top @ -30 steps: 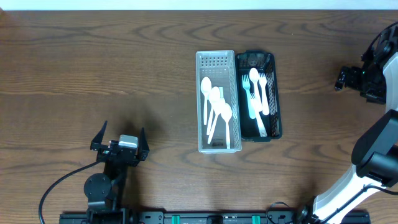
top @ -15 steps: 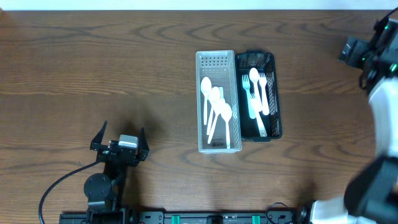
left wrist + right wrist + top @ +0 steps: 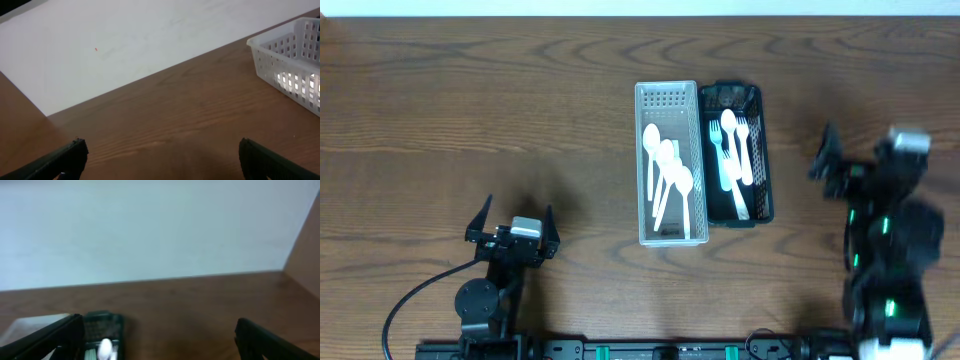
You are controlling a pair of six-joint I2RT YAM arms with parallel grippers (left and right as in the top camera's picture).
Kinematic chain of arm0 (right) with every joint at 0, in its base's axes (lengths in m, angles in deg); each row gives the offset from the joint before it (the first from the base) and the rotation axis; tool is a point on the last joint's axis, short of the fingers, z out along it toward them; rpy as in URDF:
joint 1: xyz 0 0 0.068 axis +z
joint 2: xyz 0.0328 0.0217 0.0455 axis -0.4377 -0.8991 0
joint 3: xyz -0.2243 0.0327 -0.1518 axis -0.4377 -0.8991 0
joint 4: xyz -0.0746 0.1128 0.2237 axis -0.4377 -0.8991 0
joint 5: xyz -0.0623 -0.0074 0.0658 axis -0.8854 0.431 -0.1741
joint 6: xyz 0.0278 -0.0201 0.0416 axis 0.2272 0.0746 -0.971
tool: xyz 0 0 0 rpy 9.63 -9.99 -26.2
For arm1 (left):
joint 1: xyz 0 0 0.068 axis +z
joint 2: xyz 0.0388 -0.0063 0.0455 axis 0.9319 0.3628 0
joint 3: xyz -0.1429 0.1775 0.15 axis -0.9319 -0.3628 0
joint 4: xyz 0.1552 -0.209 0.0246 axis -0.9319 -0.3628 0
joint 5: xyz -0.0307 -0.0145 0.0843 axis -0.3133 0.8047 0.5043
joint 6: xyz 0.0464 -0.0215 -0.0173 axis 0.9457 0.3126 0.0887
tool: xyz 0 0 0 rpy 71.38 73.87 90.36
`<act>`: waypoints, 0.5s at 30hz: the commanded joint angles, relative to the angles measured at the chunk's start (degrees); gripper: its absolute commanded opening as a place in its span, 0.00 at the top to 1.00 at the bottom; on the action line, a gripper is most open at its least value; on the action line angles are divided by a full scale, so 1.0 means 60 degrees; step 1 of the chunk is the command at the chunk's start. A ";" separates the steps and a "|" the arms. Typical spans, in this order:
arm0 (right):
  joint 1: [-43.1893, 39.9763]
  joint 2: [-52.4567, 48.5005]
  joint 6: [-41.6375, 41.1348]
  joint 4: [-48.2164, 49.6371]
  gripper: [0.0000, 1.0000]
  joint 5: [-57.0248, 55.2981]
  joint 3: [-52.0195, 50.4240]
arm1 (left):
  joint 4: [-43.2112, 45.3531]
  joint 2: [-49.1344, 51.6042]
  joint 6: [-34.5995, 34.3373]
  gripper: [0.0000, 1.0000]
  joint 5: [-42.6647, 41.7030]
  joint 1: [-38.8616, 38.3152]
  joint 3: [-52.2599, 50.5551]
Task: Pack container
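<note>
The white perforated rectangular plastic basket (image 3: 667,98) stands near the middle of the brown wood-grain bench (image 3: 520,100), its long sides running away from the robot. Several white plastic spoons (image 3: 669,172) lie inside it, bowls toward the far end and handles overlapping toward the near end. Touching the basket's right long side is a black rectangular mesh plastic tray (image 3: 766,165) of about the same length. It holds white plastic forks (image 3: 743,150) lying lengthwise with one more white spoon (image 3: 728,124) among them.

The left fingers (image 3: 483,218) sit well apart from the basket, off its near left corner and close to the robot's edge of the bench. They are spread wide with nothing between them. In the left wrist view their two dark tips show at the bottom corners, with bare wood between them and the basket's perforated wall (image 3: 295,65) at the right edge. A black cable (image 3: 415,298) curls on the bench beside the left arm, farther still from the basket.

The right fingers (image 3: 57,335) are on the basket's right, past the black tray and apart from it; the overhead view shows that arm only as a blur. The right wrist view shows them spread wide and empty. It looks across the bench at the tray's end, with the basket a pale smear beside it. A pale wall (image 3: 150,230) rises beyond the bench, behind the basket.
</note>
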 commanded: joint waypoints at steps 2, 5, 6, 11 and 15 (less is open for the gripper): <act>0.0382 0.2200 -0.0193 0.0040 0.01 -0.0066 -0.1202 | -0.0317 -0.0058 -0.0091 0.02 -0.0142 0.0058 -0.0164; 0.0481 0.3432 -0.0186 0.0047 0.01 -0.0047 -0.1883 | -0.0317 -0.0058 -0.0091 0.02 -0.0142 0.0058 -0.0164; 0.0477 0.3668 -0.0149 0.0044 0.01 0.0040 -0.2029 | -0.0317 -0.0058 -0.0091 0.02 -0.0142 0.0058 -0.0164; 0.0481 0.4240 0.0397 0.0047 0.01 0.0397 -0.2758 | -0.0317 -0.0058 -0.0091 0.02 -0.0142 0.0058 -0.0164; 0.0481 0.4248 0.0393 0.0124 0.01 0.0393 -0.3235 | -0.0317 -0.0058 -0.0091 0.02 -0.0142 0.0058 -0.0164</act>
